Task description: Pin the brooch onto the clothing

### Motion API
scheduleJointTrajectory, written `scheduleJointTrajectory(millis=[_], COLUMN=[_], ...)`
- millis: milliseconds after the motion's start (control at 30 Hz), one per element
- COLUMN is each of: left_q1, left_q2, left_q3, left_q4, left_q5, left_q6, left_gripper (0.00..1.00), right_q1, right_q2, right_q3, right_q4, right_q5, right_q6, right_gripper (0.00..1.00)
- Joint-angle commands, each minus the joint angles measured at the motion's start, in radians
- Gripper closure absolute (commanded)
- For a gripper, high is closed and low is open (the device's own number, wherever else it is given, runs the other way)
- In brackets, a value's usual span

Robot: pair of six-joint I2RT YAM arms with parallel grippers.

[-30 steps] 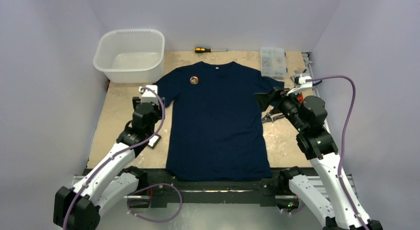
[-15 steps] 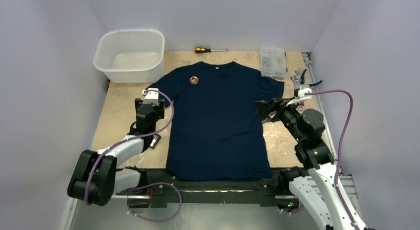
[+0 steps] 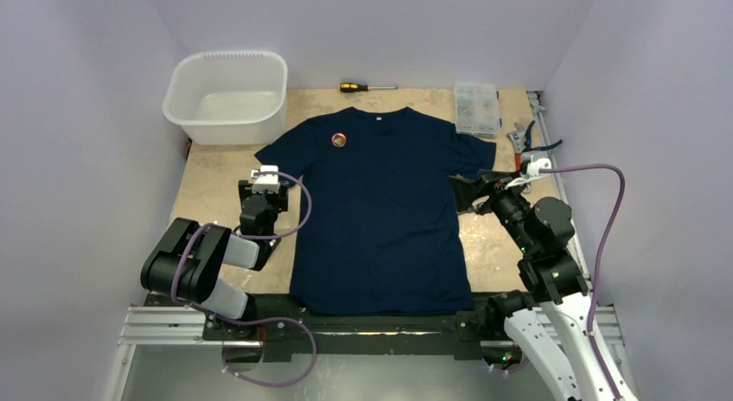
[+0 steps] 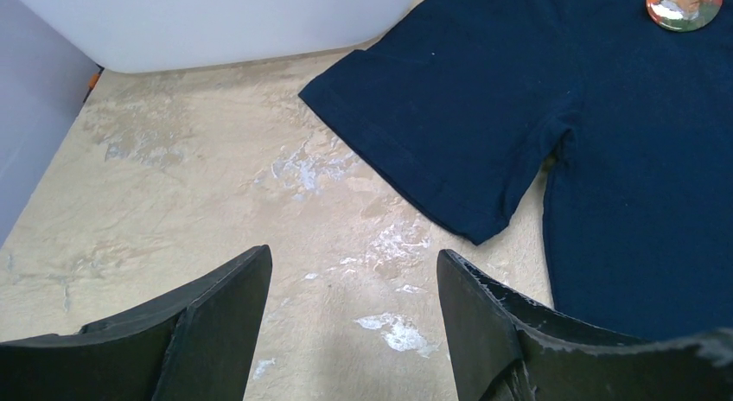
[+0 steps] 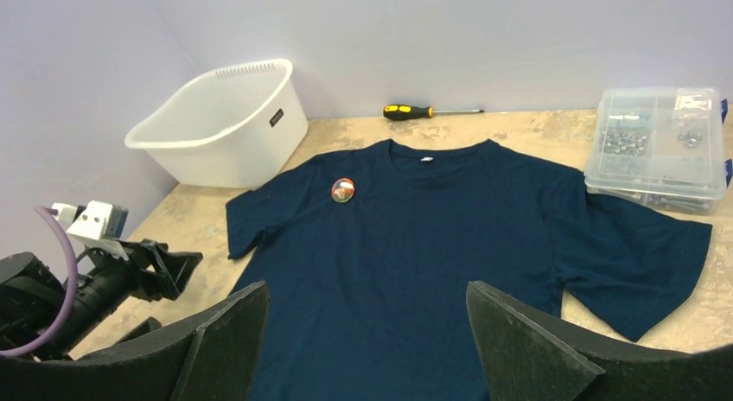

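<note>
The dark navy T-shirt (image 3: 380,219) lies flat in the middle of the table, collar towards the back. The round reddish-orange brooch (image 3: 339,140) sits on its chest left of the collar; it also shows in the left wrist view (image 4: 685,3) and the right wrist view (image 5: 343,189). My left gripper (image 3: 259,190) is open and empty over bare table, just left of the shirt and short of its left sleeve (image 4: 449,116). My right gripper (image 3: 463,192) is open and empty at the shirt's right edge, facing across it (image 5: 366,293).
A white plastic tub (image 3: 226,94) stands at the back left. A yellow-handled screwdriver (image 3: 367,87) lies along the back edge. A clear parts box (image 3: 476,107) touches the shirt's right sleeve, with cutters (image 3: 527,140) beside it. Walls close in left and right.
The left arm has lowered its gripper to low over the table beside the sleeve. The right arm has pulled back slightly. The brooch and shirt have not moved.
</note>
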Motion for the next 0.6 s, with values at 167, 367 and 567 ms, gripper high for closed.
scheduleJointTrajectory(millis=[167, 367, 567], left_q1=[0.018, 0.064, 0.072], left_q2=[0.091, 0.176, 0.156], left_q3=[-0.001, -0.02, 0.003], left_q4=[0.227, 0.342, 0.263], left_q5=[0.003, 0.076, 0.082], left_q6=[0.007, -0.014, -0.026], left_gripper=[0.29, 0.29, 0.28], right_q1=[-0.005, -0.004, -0.005], right_q2=[-0.001, 0.006, 0.006], right_q3=[0.031, 0.039, 0.035], right_q4=[0.012, -0.001, -0.013], right_q5=[-0.004, -0.005, -0.006], right_q6=[-0.003, -0.004, 0.0], right_gripper=[0.12, 0.11, 0.1])
